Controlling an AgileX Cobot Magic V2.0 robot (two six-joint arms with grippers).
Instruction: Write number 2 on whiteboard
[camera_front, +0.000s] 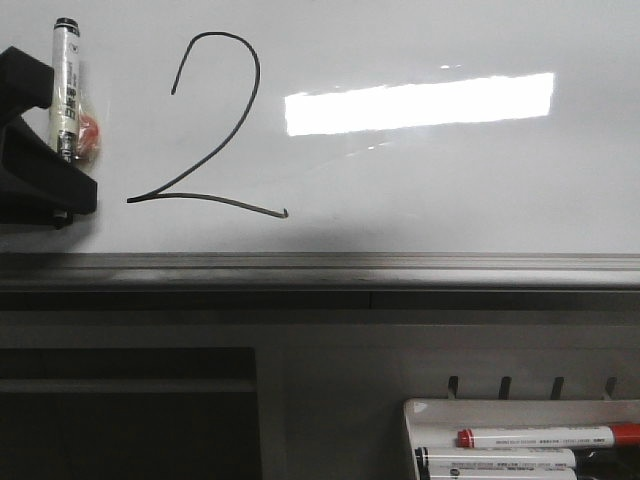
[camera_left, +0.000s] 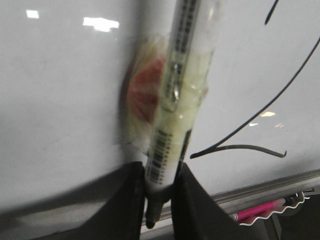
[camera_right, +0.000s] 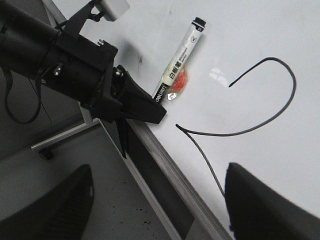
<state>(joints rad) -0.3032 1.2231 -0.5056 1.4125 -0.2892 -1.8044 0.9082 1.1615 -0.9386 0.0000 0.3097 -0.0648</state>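
A thin black number 2 (camera_front: 200, 197) is drawn on the left half of the whiteboard (camera_front: 450, 190). Left of it, my left gripper (camera_front: 62, 150) is shut on a white marker (camera_front: 66, 85) that stands upright against the board, cap end up. A red lump wrapped in clear tape (camera_front: 89, 135) sticks to the marker's side. In the left wrist view the black fingers (camera_left: 127, 210) pinch the marker (camera_left: 172, 125) near its dark tip, and the 2's base stroke (camera_left: 240, 146) lies beside it. My right gripper (camera_right: 155, 210) is open and holds nothing; it looks at the number 2 (camera_right: 225, 134) and the left arm (camera_right: 75, 65).
A grey metal rail (camera_front: 320, 270) runs under the board. Below it at the right, a white tray (camera_front: 430, 410) holds a red-capped marker (camera_front: 545, 437) and black-capped ones. A bright rectangular light reflection (camera_front: 420, 103) lies on the board right of the 2.
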